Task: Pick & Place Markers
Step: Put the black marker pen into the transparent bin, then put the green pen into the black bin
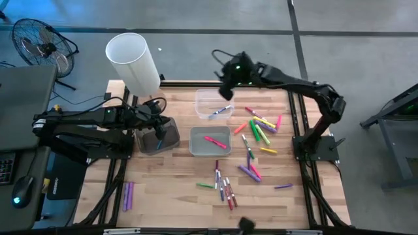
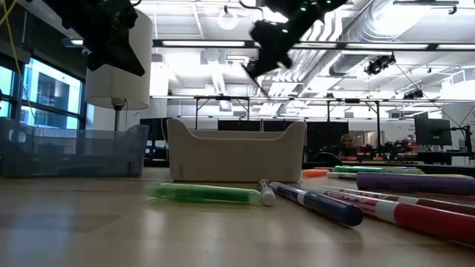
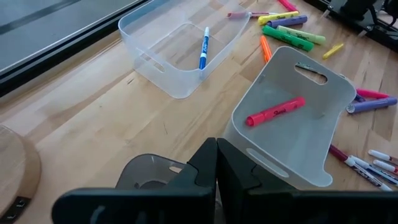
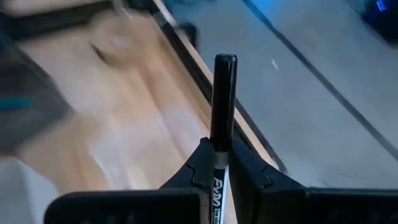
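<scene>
The right arm [image 1: 300, 85] reaches across the table's far edge, its gripper [image 4: 217, 163] clamped on a black-capped marker [image 4: 222, 99] above the clear bin [image 1: 212, 103]. The left gripper [image 3: 216, 168], fingers pressed together, hovers over the dark bin [image 1: 159, 137].

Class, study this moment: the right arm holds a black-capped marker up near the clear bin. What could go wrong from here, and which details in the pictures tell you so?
1. The right gripper pinches the black-capped marker just below its cap, leaving the cap sticking out, so it may tilt or slip.
2. The clear bin sits beside the table edge; a release off-target could send the marker off the table.
3. The left gripper is shut above the dark bin, idle.
</scene>
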Available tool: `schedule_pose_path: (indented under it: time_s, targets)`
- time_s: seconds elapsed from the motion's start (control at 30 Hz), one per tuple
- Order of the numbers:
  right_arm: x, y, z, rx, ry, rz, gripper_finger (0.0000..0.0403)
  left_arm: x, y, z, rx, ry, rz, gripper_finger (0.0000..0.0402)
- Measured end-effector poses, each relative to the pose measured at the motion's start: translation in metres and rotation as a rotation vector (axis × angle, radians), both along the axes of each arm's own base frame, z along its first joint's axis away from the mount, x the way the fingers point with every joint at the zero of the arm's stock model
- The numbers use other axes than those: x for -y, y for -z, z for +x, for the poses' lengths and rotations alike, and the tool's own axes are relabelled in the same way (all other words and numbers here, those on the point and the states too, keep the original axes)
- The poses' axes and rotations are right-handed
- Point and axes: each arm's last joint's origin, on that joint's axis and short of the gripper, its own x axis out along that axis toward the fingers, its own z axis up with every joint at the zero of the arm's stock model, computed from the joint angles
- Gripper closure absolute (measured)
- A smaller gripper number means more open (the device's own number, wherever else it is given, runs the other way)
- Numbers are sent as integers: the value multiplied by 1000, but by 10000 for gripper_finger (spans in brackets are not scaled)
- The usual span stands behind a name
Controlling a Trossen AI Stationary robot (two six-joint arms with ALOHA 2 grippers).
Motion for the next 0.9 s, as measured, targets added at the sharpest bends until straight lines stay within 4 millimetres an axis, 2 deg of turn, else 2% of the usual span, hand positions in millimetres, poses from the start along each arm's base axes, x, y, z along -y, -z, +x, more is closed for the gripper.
schedule_pose_path:
  time_s: [0.17, 0.23, 0.33, 0.5, 0.63, 0.77, 0.9]
  targets:
    - [-13, 30, 35, -86, -40, -23, 384, 0, 0, 0, 4, -3, -7, 400]
    - [-15, 43, 42, -119, -25, -12, 372, 1, 0, 0, 5, 21, -27, 393]
    - [-17, 57, 44, -179, 9, 32, 336, 2, 0, 1, 7, 55, -53, 362]
    - [-21, 61, 39, -212, 75, 126, 285, 3, 0, 1, 7, 68, -65, 277]
    - [-30, 58, 29, -268, 177, 156, 272, 1, 0, 0, -6, 24, -4, 224]
    - [-54, 44, 10, -349, 309, 186, 287, 0, 0, 0, -38, 57, 70, 207]
    - [-92, 32, -10, -377, 370, 194, 312, 0, 0, 0, -53, 85, 103, 208]
